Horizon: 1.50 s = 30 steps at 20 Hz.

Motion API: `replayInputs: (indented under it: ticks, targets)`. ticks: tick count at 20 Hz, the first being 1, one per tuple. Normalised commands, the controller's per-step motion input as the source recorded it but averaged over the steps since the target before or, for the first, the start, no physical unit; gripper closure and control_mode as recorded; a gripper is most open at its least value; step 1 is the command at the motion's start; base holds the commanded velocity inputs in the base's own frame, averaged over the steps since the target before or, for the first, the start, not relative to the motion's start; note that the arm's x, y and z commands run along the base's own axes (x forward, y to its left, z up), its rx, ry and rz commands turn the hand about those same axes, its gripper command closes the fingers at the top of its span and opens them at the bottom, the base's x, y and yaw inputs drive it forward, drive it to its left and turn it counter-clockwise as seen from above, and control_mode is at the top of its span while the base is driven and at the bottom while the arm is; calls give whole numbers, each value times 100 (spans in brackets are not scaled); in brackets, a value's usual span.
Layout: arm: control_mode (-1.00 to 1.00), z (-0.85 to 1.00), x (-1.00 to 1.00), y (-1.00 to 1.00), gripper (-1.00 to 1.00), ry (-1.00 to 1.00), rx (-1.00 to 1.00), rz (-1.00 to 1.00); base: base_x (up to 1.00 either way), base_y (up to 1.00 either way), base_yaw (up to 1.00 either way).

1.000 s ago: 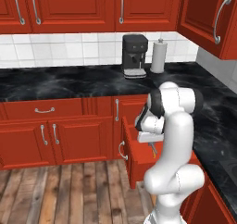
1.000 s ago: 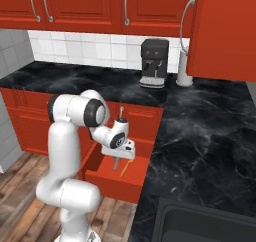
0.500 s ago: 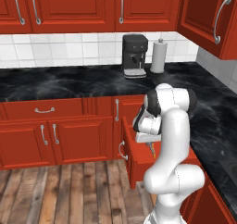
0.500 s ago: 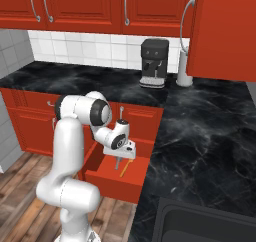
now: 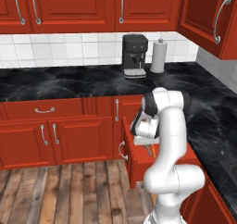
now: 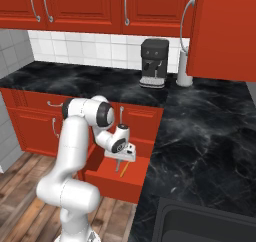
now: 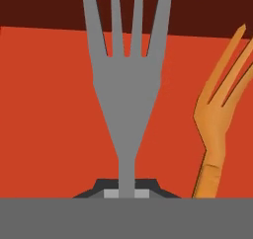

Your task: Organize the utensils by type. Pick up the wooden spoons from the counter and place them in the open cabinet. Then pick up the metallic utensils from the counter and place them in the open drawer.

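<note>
**Grey fork held over the open drawer, release not yet made**

The flat grey metal fork with four tines [image 7: 121, 80] was pinched by its handle between the jaws of the dark two-finger gripper [image 7: 126, 191], which were pressed tight on it, tines pointing away from the hand. It hung over the red floor of the open red drawer [image 7: 49, 109]; whether its tines touched the floor could not be told. Just beside it lay an orange fork with a curved neck [image 7: 217, 119], apparently already in the drawer.

The main risk, as judged from here, was a release from too high or at a slant: the grey fork could bounce, land across the orange fork, or catch on the drawer's wall. A sideways drift before letting go could also knock the orange fork.

From the right base view the gripper [image 6: 121, 162] sat low inside the drawer [image 6: 112, 178], below the black marble counter [image 6: 200, 126]. A black coffee machine [image 6: 154, 63] stood well apart at the tiled wall.
</note>
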Motion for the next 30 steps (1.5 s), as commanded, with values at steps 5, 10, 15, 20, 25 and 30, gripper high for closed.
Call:
replayInputs:
  ticks: [5,10,15,20,25,30]
  targets:
    - [-100,-34,23,0,100,0,0,-2,0,0,0]
    - [-100,-36,15,0,100,0,0,-2,0,0,0]
    - [-100,-21,12,0,100,0,0,-1,0,0,0]
    - [-100,-9,3,0,-100,0,0,-1,0,0,0]
    - [-100,18,-12,0,-100,-2,0,-5,0,0,0]
    - [-100,44,-20,-2,-100,-5,0,-10,0,0,0]
